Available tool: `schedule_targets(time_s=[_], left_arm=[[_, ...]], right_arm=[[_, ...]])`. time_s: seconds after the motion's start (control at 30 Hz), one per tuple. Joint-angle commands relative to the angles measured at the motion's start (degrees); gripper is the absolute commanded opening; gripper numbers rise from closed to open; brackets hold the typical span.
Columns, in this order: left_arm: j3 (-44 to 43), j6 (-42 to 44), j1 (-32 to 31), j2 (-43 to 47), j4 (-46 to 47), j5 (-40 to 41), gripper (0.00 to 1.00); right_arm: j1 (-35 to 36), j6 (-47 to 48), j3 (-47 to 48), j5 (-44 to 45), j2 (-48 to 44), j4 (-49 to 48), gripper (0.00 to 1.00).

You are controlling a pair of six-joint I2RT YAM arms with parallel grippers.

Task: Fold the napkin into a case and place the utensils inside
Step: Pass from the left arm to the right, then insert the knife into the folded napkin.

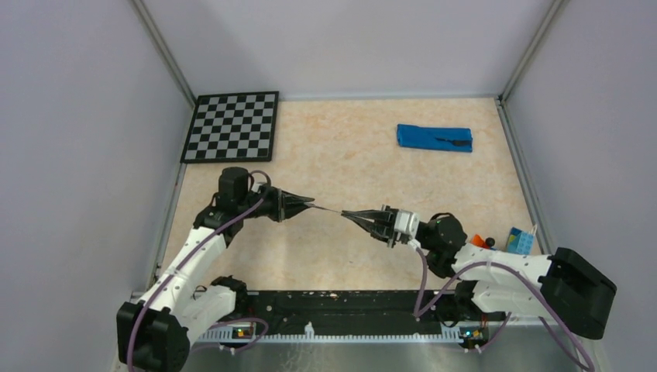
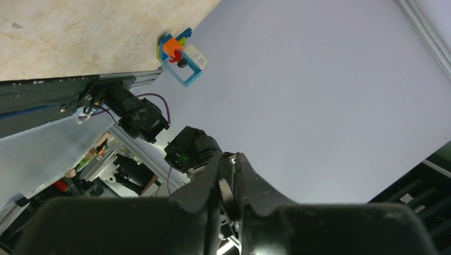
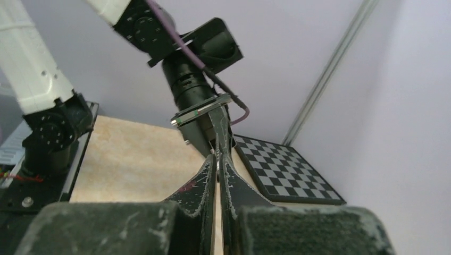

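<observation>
The left pincer [image 1: 310,203] and right pincer [image 1: 354,216] both clamp the knife [image 1: 330,208] above the surface [image 1: 349,163] centre. Uneven pulling or premature release may drop it. The case [image 1: 434,137] lies near the far right corner.

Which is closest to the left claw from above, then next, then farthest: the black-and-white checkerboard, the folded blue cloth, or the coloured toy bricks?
From the left gripper, shut on a thin utensil:
1. Black-and-white checkerboard, far left.
2. Folded blue cloth napkin, far right.
3. Coloured plastic toy bricks, near right edge.
</observation>
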State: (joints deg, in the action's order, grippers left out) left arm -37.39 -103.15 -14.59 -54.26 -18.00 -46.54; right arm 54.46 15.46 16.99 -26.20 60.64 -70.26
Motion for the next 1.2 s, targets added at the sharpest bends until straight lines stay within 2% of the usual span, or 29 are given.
schedule_targets(time_s=[0.0,0.03,0.07,0.1,0.23,0.3,0.37,0.47,0.6,0.67,0.73,0.83,0.9,1.07,1.17], left_arm=[[1.74,-2.13,-0.09,2.59,5.84,1.45,0.46],[2.02,-2.22,-0.09,3.03,6.13,2.35,0.75],[2.13,-2.08,-0.11,3.38,6.11,3.27,0.91],[2.27,-1.69,-0.09,3.52,6.21,4.2,0.98],[-0.91,6.52,0.0,2.1,3.94,12.65,0.99],[-5.24,16.23,-0.21,-0.78,1.42,18.55,0.99],[-10.53,25.48,-0.82,-5.52,-1.05,21.98,0.99],[-16.36,32.99,-1.98,-13.79,1.0,21.51,0.99],[-19.96,36.91,-6.59,-24.76,9.84,19.15,0.97],[-22.7,41.37,-9.62,-30.39,14.7,16.91,0.96],[-27.81,47.38,-12.34,-36.15,15.03,16.08,0.96],[-36.24,57.16,-16.95,-43.2,13.34,19.61,0.96],[-39.51,61.64,-18.91,-47.25,15.34,20.91,0.95],[-43.9,63.72,-20.06,-57.83,30.25,16.9,0.83],[-50.45,63.25,-20.28,-65.81,34.94,13.52,0.8]], right_arm=[[-2.96,-9.72,6.55,6.28,0.47,5.06,0.0],[-3.77,-10.92,6.08,8.22,0.5,4.23,0.0],[-4.66,-12.49,5.09,10.22,0.48,2.79,0.0],[-6.0,-14.09,4.42,11.14,0.33,2.13,0.0],[-11.88,-19.22,3.79,17.07,-1.04,6.64,0.0],[-17.09,-23.84,4.55,20.72,-1.93,12.46,0.0],[-24.81,-29.09,5.87,20.46,-2.08,18.14,0.0],[-35.26,-36.05,8.08,17.69,-0.96,23.92,0.0],[-44.71,-44.59,12.66,14.03,4.13,30.4,0.0],[-47.82,-50.43,12.64,16.34,6.1,29.82,0.0],[-51.41,-56.28,12.55,16.75,8.79,26.93,0.0],[-56.97,-61.16,13.61,15.72,12.83,22.28,0.0],[-59.98,-63.63,13.77,17.92,15.07,19.2,0.0],[-64.95,-64.65,15.68,23.73,20.68,12.56,0.0],[-66.09,-63.05,17.41,28.06,24.31,8.64,0.0]])
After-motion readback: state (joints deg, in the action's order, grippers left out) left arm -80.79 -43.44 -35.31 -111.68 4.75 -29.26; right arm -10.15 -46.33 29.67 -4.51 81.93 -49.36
